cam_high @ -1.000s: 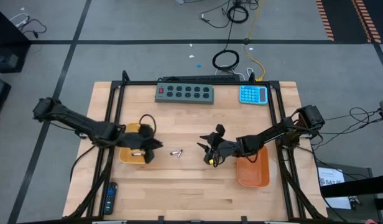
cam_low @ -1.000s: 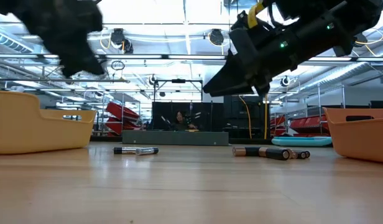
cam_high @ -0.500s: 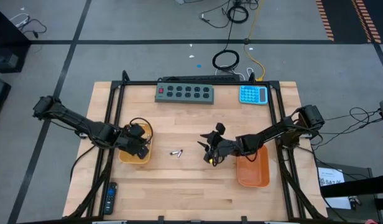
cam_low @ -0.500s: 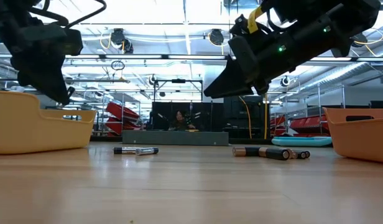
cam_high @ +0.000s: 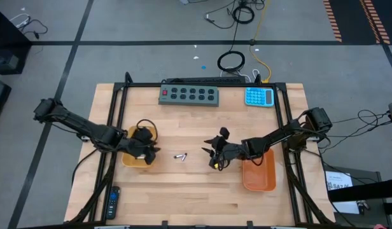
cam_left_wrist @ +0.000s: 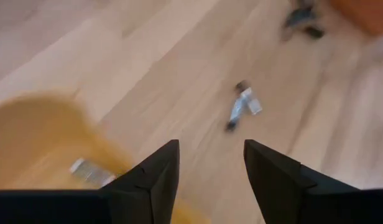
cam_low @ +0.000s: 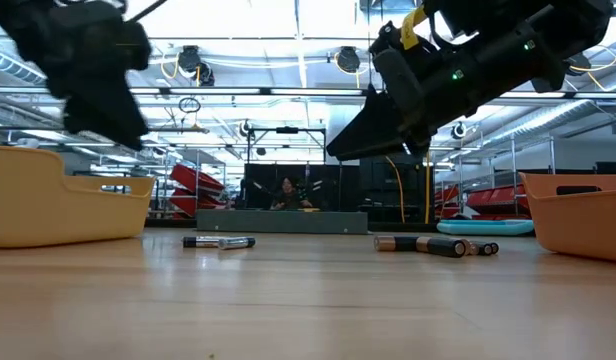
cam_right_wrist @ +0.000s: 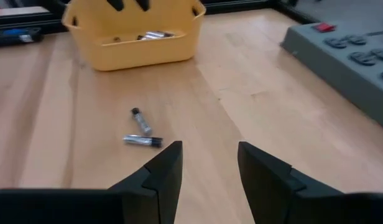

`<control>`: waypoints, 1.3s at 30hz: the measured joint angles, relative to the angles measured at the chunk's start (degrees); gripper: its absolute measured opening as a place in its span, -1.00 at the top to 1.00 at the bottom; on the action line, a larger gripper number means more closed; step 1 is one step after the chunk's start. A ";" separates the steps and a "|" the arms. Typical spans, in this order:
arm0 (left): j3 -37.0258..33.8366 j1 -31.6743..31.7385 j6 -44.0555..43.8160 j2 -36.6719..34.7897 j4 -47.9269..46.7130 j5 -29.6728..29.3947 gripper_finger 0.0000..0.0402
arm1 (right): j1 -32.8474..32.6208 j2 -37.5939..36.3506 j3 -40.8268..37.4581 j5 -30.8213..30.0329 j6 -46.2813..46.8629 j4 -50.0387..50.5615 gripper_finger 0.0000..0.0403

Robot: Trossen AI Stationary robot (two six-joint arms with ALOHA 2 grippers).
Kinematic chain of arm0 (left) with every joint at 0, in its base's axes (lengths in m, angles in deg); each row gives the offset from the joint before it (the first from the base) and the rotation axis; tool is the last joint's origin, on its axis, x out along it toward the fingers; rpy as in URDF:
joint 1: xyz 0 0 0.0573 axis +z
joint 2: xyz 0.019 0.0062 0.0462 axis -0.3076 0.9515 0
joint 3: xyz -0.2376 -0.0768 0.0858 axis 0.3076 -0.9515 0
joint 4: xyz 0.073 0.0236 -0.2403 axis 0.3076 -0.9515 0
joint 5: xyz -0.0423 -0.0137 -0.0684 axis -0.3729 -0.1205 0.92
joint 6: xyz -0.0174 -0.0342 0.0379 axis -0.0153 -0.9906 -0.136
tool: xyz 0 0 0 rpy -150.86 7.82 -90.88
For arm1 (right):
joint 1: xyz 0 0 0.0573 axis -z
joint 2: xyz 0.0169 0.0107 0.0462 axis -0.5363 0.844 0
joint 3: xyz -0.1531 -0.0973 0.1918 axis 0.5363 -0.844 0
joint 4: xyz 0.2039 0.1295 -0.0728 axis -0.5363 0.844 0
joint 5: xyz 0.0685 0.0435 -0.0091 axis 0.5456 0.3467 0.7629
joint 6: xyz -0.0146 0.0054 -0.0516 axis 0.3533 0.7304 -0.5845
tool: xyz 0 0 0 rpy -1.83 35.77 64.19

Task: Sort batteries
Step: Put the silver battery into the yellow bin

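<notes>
Two silvery batteries (cam_high: 180, 156) lie on the wood between the arms, also visible in the left wrist view (cam_left_wrist: 241, 106) and the right wrist view (cam_right_wrist: 140, 132). More batteries (cam_low: 433, 245) lie under my right arm, by the orange tray (cam_high: 259, 172). The yellow tray (cam_high: 135, 156) holds several batteries (cam_right_wrist: 151, 36). My left gripper (cam_high: 151, 150) hovers open over the yellow tray's right rim. My right gripper (cam_high: 215, 156) hovers open above the table, left of the orange tray.
A grey power strip (cam_high: 189, 95) and a blue calculator (cam_high: 259, 97) lie along the far edge. A remote (cam_high: 112, 201) sits at the near left corner. Bare wood lies between the trays and toward the near edge.
My left gripper moved left and dipped over the yellow tray, then rose and swung back a little toward the table's middle. My right gripper stayed put. The batteries on the table have not moved.
</notes>
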State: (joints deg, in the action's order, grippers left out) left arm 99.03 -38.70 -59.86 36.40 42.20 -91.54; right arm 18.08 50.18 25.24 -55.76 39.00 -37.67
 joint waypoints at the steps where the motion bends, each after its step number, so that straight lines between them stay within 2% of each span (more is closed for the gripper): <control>1: 0.02 0.46 2.07 1.05 2.39 0.17 0.05 | 0.00 0.00 0.00 0.62 0.09 0.00 0.28; 7: 1.10 4.20 10.63 11.07 8.25 3.19 0.05 | -0.15 0.00 0.00 0.61 0.07 0.13 0.28; 14: 9.28 6.04 21.20 23.76 8.78 5.75 0.05 | -0.13 0.02 0.00 0.33 0.05 1.75 0.28; 20: 13.79 6.15 24.62 31.58 8.66 6.64 0.05 | -0.13 0.02 0.00 0.29 0.05 3.37 0.28; 29: 15.37 6.15 25.86 38.12 8.81 8.33 0.05 | -0.13 0.02 0.00 0.26 0.03 3.75 0.28; 37: 15.37 6.15 25.98 40.68 9.51 9.04 0.05 | -0.13 0.02 0.00 0.24 0.03 3.80 0.28; 39: 15.38 6.15 26.36 41.20 9.78 9.07 0.11 | -0.13 0.02 0.00 0.24 0.03 3.80 0.28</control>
State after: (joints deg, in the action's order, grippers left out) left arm 114.41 -32.55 -33.50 77.59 51.98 -82.47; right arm 17.95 50.20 25.24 -55.52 39.03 -33.87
